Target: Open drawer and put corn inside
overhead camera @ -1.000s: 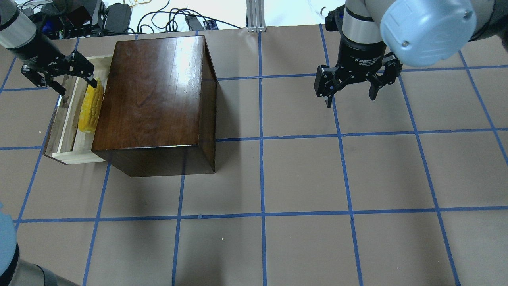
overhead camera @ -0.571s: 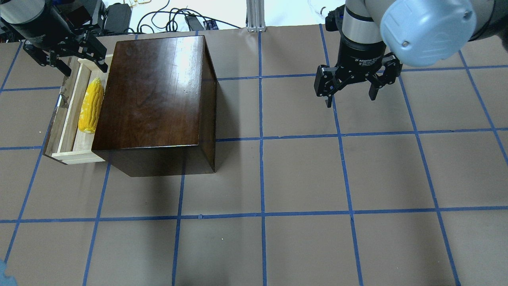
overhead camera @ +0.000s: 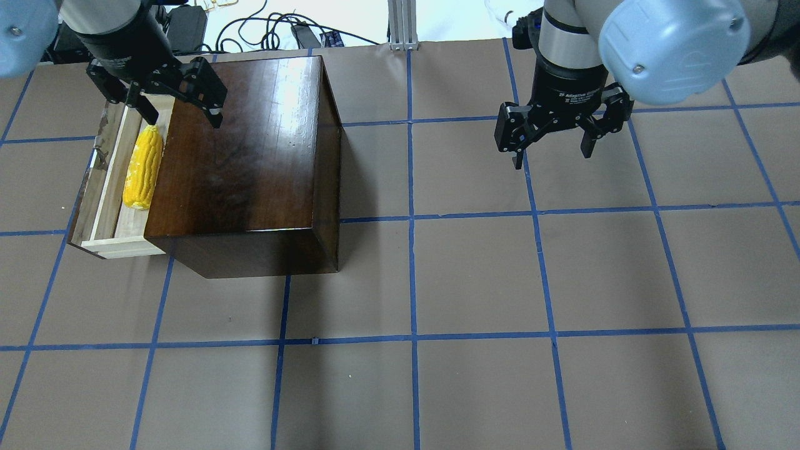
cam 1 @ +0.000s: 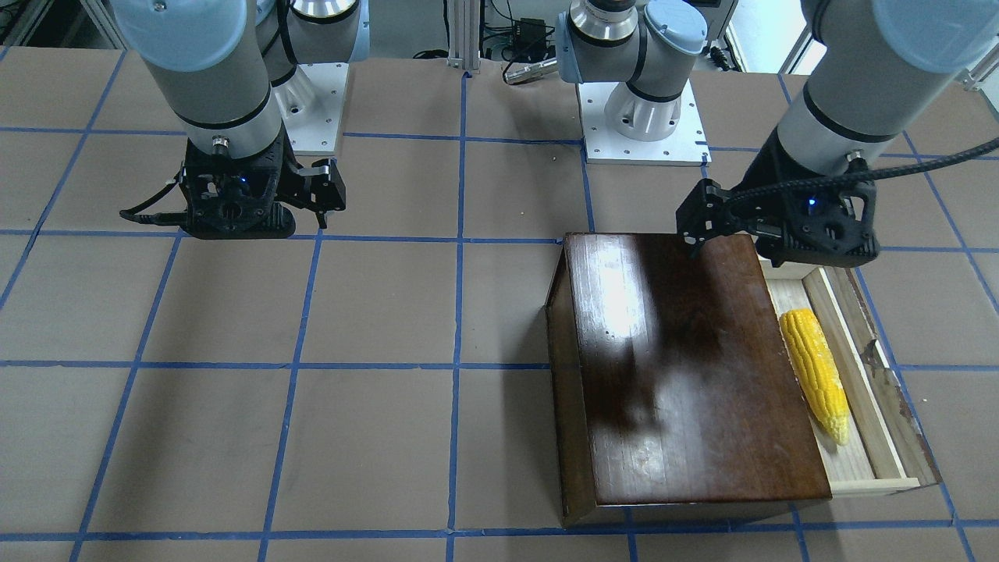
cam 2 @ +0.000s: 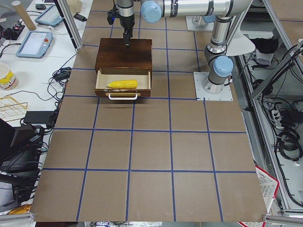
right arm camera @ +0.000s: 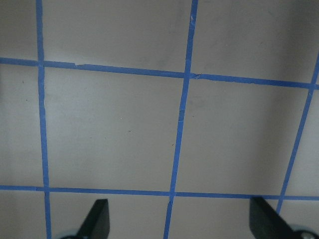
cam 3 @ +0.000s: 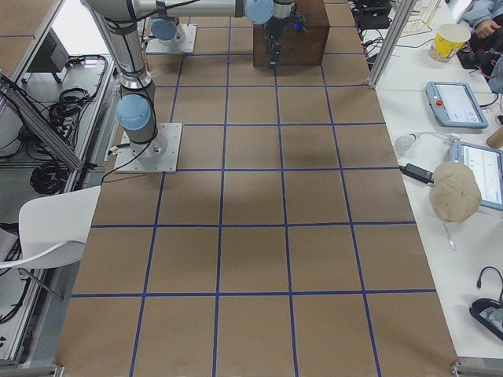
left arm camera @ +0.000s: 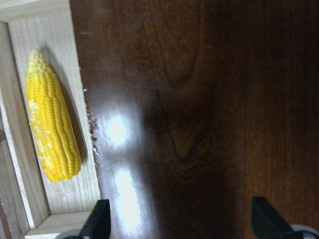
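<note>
Above box [overhead camera: 250,162], end effector [overhead camera: 182,119] splayed, empty

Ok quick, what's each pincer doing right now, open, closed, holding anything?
Left pincer: open, empty; the corn lies in the drawer.
Right pincer: open, empty.

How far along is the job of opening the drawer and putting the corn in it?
Both steps look done: the drawer is pulled out of the box and the corn lies in it. Nothing is in hand: the left end effector hangs open above the box top, the right end effector open above bare table. Nothing seems left.
</note>
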You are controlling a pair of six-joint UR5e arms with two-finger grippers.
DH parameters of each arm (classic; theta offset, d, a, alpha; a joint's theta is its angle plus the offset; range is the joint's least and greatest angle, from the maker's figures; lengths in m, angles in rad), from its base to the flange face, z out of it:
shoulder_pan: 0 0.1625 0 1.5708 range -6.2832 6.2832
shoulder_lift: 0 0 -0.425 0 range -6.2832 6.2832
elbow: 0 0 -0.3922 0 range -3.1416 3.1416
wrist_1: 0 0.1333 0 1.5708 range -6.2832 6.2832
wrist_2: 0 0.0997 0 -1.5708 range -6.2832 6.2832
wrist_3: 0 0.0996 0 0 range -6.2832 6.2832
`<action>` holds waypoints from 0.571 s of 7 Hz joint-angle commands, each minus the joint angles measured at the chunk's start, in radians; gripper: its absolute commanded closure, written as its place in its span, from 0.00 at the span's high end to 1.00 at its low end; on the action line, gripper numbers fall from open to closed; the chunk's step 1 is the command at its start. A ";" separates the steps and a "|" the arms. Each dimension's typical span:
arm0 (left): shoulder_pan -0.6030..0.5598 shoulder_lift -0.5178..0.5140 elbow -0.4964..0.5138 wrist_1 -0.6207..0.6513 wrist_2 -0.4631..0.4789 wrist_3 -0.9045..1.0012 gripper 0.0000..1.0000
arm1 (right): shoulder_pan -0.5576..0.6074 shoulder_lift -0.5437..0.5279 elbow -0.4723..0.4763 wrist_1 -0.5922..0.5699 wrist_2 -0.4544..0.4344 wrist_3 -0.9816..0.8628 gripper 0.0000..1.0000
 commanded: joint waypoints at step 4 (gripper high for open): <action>-0.027 0.084 -0.138 -0.007 -0.034 -0.063 1.00 | 0.000 0.000 0.000 0.000 0.000 0.000 1.00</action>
